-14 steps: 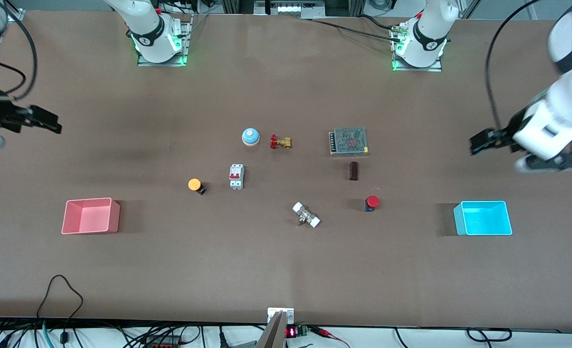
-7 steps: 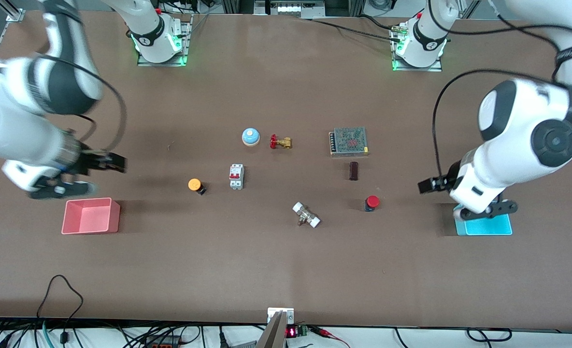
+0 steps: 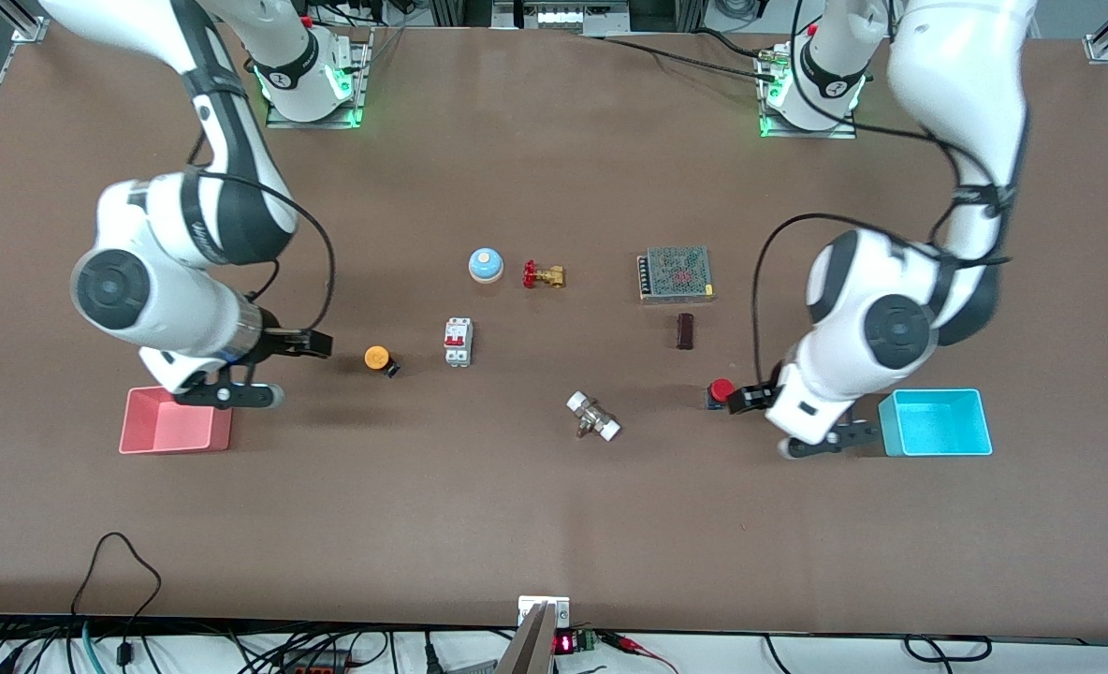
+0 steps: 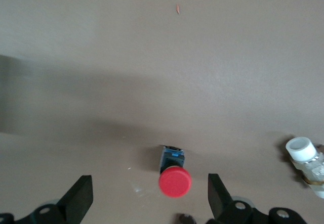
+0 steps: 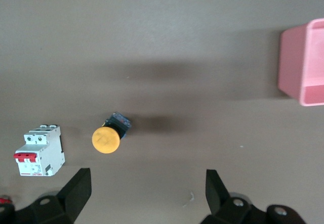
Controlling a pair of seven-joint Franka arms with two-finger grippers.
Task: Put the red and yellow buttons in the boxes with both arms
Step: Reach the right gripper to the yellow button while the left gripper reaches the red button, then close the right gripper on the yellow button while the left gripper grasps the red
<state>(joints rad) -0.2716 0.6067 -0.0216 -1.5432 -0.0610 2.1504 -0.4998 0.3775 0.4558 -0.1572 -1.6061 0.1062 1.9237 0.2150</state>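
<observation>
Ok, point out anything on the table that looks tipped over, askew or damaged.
Both push-buttons stand upright, caps up: the round yellow-orange-capped button beside the white circuit breaker, and the round red-capped button close by the left gripper. Nothing looks damaged or spilled.

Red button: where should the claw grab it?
Probably the short dark body under the round cap of the red button, coming straight down. It stands upright on the table, the cap is wide and rounded, and the open left claw is still above it.
</observation>
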